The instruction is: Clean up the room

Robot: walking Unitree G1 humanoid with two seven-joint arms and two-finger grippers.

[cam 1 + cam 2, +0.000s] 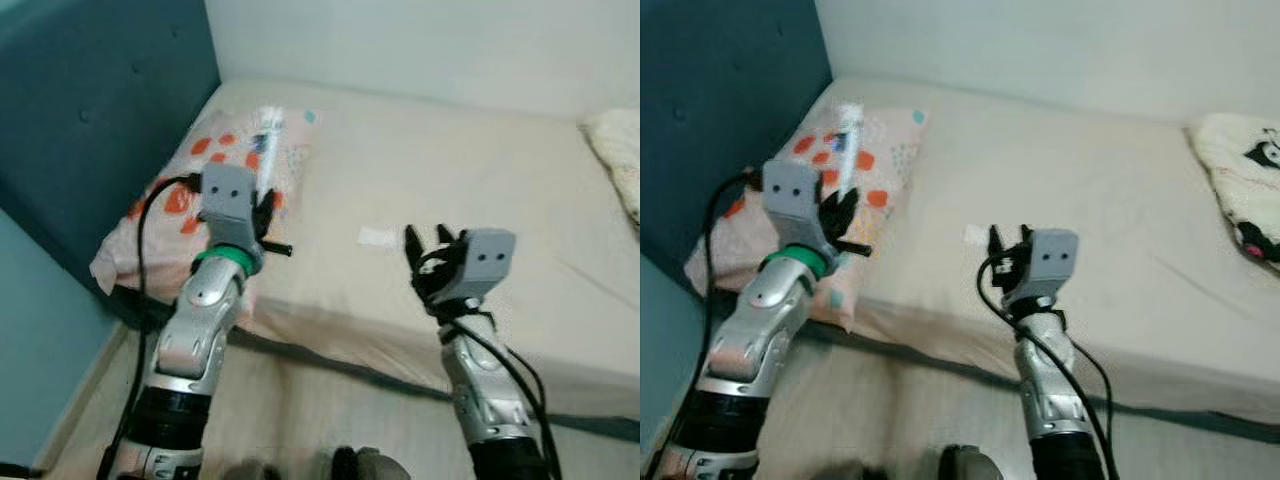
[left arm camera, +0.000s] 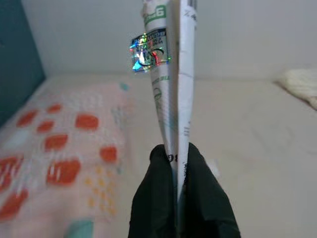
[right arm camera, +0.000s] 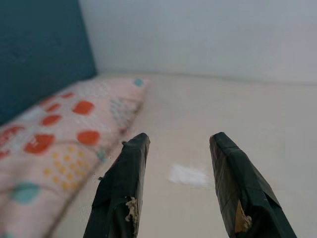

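My left gripper is shut on a flattened white tube with green print and a shiny sticker. The tube stands upright over the pink pillow with orange spots. My right gripper is open above the bed's near edge, nothing between its fingers. A small white scrap of paper lies flat on the beige sheet, a short way beyond and between the right fingertips; the scrap is not touched.
The bed stands against a white wall, with a teal headboard on the left. A white blanket with black and red figures lies at the bed's far right. Beige floor runs below the mattress edge.
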